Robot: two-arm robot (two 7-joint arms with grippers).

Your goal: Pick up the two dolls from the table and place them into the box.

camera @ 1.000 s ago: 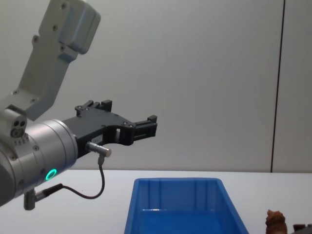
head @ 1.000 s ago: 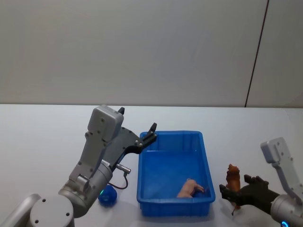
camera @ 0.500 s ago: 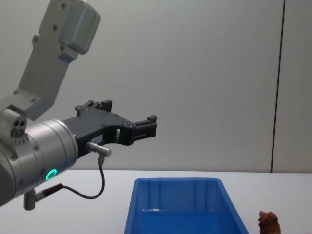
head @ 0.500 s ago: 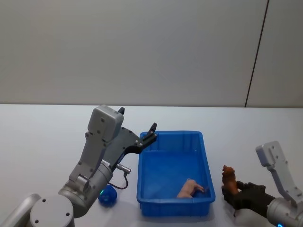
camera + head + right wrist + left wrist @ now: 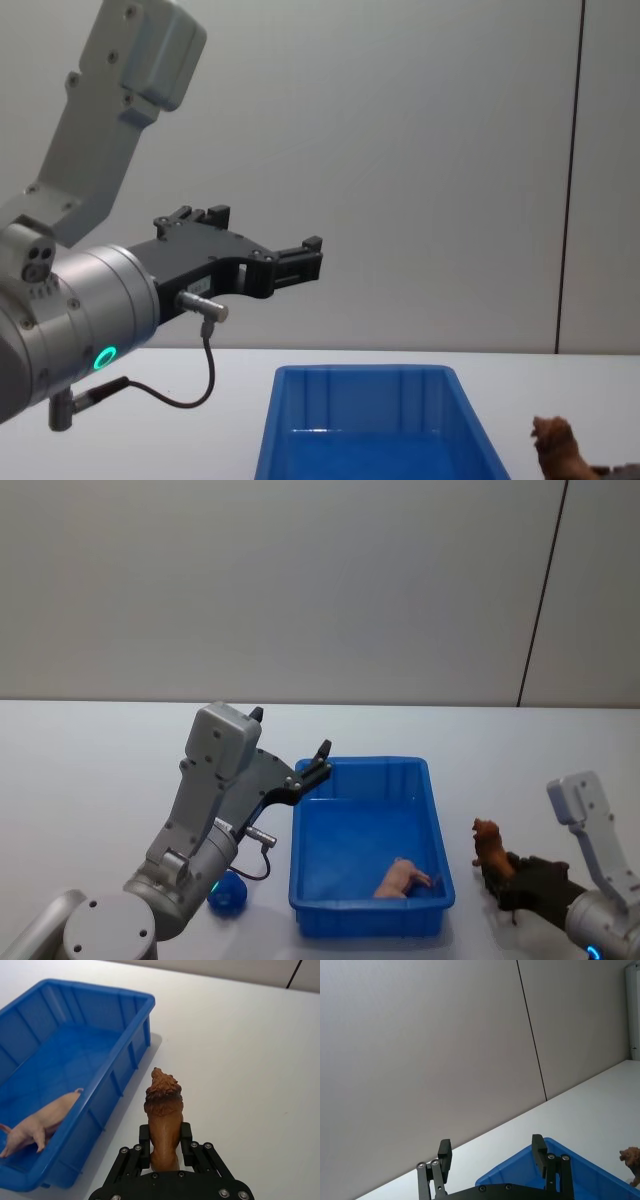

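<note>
Worktop [image 5: 90,760] comes first for us: white and flat, it stretches bare to the left, behind the box and to the right of it. On it, at the centre of the head view, sits the blue box [image 5: 370,918], long side running away from us. Most of its floor lies open.

We see the left arm [image 5: 215,790] raised beside the box. It carries the left end effector [image 5: 315,762] in the air above the box's far left corner. From the left wrist view, this end effector [image 5: 491,1152] has its two black fingers [image 5: 445,1152] spread wide with nothing between them. The chest view shows it well above the rim.

The right end effector [image 5: 512,878] is low on the right, just beside the box's near right corner but apart from it. It is clamped on the hindquarters of the lion figure [image 5: 164,1105]. The brown lion figure's maned head points away from the wrist, with open worktop ahead of it and the box wall close on one side. We cannot tell whether its feet touch the worktop.

A pink pig toy [image 5: 403,878] lies on the box floor near the near right corner. The blue ball toy [image 5: 228,892] rests on the worktop just left of the box's near left corner, under the left arm.
</note>
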